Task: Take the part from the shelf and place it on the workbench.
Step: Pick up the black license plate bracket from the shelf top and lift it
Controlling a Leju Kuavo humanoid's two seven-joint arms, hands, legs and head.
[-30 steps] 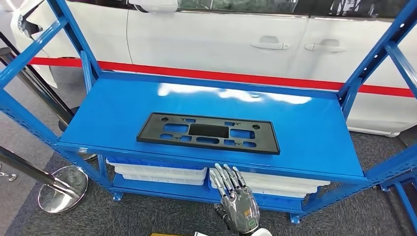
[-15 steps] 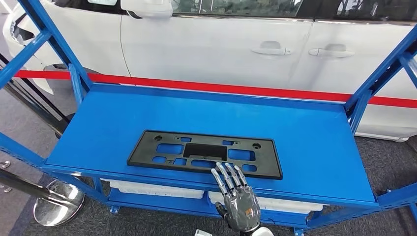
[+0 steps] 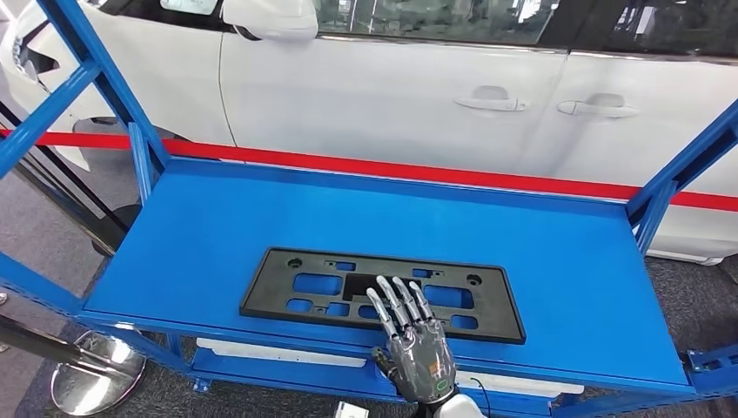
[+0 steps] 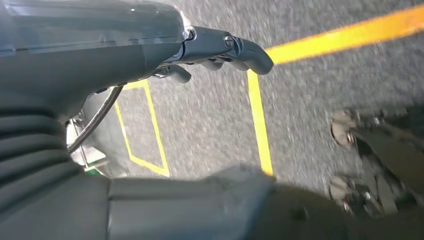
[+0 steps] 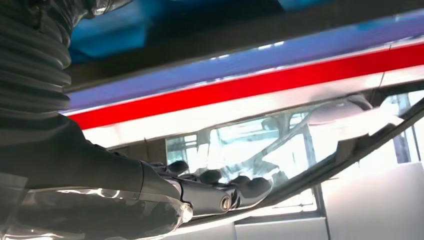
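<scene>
A flat black plastic part [image 3: 313, 287] with several cut-outs lies lengthwise on the blue shelf top [image 3: 218, 226], close to its front edge. My right hand [image 3: 413, 344] reaches in from below with its fingers spread and straight. Its fingertips [image 3: 392, 296] lie over the near middle of the part, and I cannot tell if they touch it. In the right wrist view the same hand [image 5: 210, 192] holds nothing, with the shelf's edge beyond it. My left hand [image 4: 200, 45] hangs over the grey floor with nothing in it.
Blue shelf uprights stand at the left [image 3: 96, 78] and right [image 3: 687, 165]. A white car [image 3: 392, 87] behind a red barrier belt fills the background. White bins [image 3: 287, 353] sit on the lower shelf. A chrome stanchion base [image 3: 91, 374] stands at lower left. Yellow lines [image 4: 260, 120] mark the floor.
The camera has come closer to the shelf. My right hand has advanced from below the shelf's front edge to over the near edge of the black part.
</scene>
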